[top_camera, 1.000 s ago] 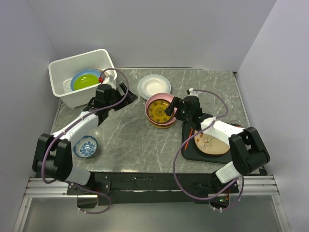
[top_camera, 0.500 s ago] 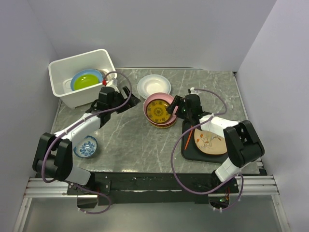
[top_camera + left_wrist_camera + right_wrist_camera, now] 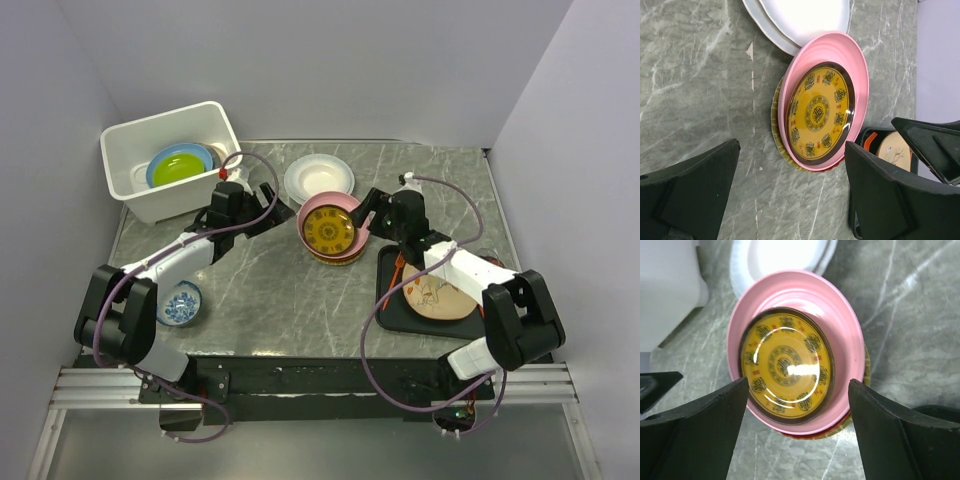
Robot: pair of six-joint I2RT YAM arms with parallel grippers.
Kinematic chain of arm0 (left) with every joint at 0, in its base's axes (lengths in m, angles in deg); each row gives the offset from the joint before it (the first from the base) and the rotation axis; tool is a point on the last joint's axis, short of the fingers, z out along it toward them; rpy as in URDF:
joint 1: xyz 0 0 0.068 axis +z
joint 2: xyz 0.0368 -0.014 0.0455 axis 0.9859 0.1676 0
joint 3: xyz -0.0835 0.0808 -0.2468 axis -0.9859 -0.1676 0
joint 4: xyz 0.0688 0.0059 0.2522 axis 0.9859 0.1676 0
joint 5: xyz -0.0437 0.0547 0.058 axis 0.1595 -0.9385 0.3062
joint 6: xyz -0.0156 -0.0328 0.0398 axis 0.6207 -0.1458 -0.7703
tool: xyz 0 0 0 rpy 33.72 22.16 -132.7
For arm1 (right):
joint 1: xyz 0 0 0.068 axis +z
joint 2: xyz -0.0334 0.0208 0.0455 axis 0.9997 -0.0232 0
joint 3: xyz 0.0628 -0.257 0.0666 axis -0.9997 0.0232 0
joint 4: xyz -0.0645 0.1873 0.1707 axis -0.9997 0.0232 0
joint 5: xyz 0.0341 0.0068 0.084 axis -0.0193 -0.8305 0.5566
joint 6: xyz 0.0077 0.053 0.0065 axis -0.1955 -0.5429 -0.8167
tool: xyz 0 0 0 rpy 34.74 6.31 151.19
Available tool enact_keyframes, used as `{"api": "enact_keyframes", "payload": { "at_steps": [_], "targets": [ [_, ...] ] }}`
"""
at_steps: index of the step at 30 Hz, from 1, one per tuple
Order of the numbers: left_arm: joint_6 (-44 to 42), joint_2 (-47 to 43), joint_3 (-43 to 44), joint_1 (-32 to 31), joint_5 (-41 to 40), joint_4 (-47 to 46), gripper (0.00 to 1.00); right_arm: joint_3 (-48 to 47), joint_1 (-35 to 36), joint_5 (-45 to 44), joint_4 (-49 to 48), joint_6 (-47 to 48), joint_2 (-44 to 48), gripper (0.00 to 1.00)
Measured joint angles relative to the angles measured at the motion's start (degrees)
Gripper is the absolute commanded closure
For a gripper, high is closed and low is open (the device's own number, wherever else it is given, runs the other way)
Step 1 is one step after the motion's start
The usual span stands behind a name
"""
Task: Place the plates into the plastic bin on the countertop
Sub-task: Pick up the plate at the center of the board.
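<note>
A stack of plates sits mid-counter: a yellow patterned plate [image 3: 327, 231] in a pink plate [image 3: 345, 208], over red-orange and woven yellow rims [image 3: 860, 417]. A white plate [image 3: 318, 178] lies behind it. A cream twig plate [image 3: 438, 294] lies on the black tray. The white plastic bin [image 3: 132, 140] at far left holds a green plate [image 3: 178, 167] on a light blue one. My left gripper [image 3: 268, 207] is open and empty, left of the stack. My right gripper [image 3: 368, 213] is open and empty at the stack's right edge. The stack shows in the left wrist view [image 3: 817, 111] and in the right wrist view [image 3: 785, 362].
A small blue-and-white patterned bowl [image 3: 180, 302] sits near the left front. The flat black tray [image 3: 392, 305] at right front also holds an orange utensil [image 3: 400, 277]. Grey walls enclose the countertop [image 3: 270, 290] on three sides.
My left gripper has moved right from the bin toward the plate stack. My right gripper has shifted slightly back and stays at the stack's right edge.
</note>
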Motion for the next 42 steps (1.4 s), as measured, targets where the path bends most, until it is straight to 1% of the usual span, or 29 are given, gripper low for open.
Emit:
{"api": "enact_keyframes", "payload": {
  "at_steps": [4, 5, 8, 14, 24, 25, 28, 33, 34, 36, 37, 39, 40, 42],
  "targets": [
    [0.0, 0.1, 0.0, -0.2, 0.0, 0.0, 0.09, -0.4, 0.0, 1.7, -0.5, 0.5, -1.4, 0.16],
    [0.0, 0.2, 0.0, -0.2, 0.0, -0.2, 0.09, -0.6, 0.0, 2.4, -0.7, 0.5, -2.5, 0.19],
    [0.0, 0.3, -0.2, -0.2, 0.0, -0.8, 0.09, -1.3, 0.0, 3.7, -0.8, 0.5, -5.2, 0.22],
    [0.3, 1.1, -0.9, -0.2, 0.1, -1.2, 0.09, -2.3, 0.0, 5.7, -1.3, 0.3, -9.6, 0.22],
    [1.0, 3.1, -1.2, -0.3, 1.3, -2.5, 0.1, -2.7, 0.0, 7.1, -2.9, -0.6, -12.7, 0.25],
    [1.1, 3.3, -1.2, -0.4, 1.4, -2.8, 0.1, -2.7, 0.0, 7.3, -3.2, -0.8, -13.0, 0.28],
    [1.4, 3.7, -1.7, -0.7, 1.5, -3.4, 0.09, -2.7, 0.0, 7.9, -4.1, -1.2, -13.8, 0.35],
    [1.3, 3.7, -2.3, -0.9, 1.3, -3.1, 0.09, -2.7, 0.0, 9.0, -5.5, -2.5, -15.5, 0.38],
    [1.3, 3.6, -2.3, -0.9, 1.2, -3.1, 0.09, -2.7, 0.0, 9.2, -6.2, -2.9, -16.0, 0.4],
    [1.3, 3.5, -2.3, -0.9, 0.7, -2.8, 0.08, -2.7, 0.0, 9.9, -7.6, -3.5, -17.1, 0.46],
    [1.2, 3.2, -2.3, -0.9, 0.5, -2.6, 0.08, -2.7, 0.0, 10.3, -8.3, -3.9, -17.7, 0.59],
    [1.0, 2.3, -2.6, -0.9, -0.1, -2.0, 0.08, -2.7, 0.0, 11.2, -9.9, -4.5, -18.9, 0.75],
    [0.9, 1.7, -2.8, -0.9, -0.3, -1.7, 0.08, -2.7, 0.0, 11.8, -10.3, -5.1, -19.5, 0.87],
    [0.8, 0.5, -2.8, -0.9, -0.8, -0.9, 0.08, -2.7, -0.2, 12.5, -11.5, -6.7, -20.7, 0.97]
  ]
}}
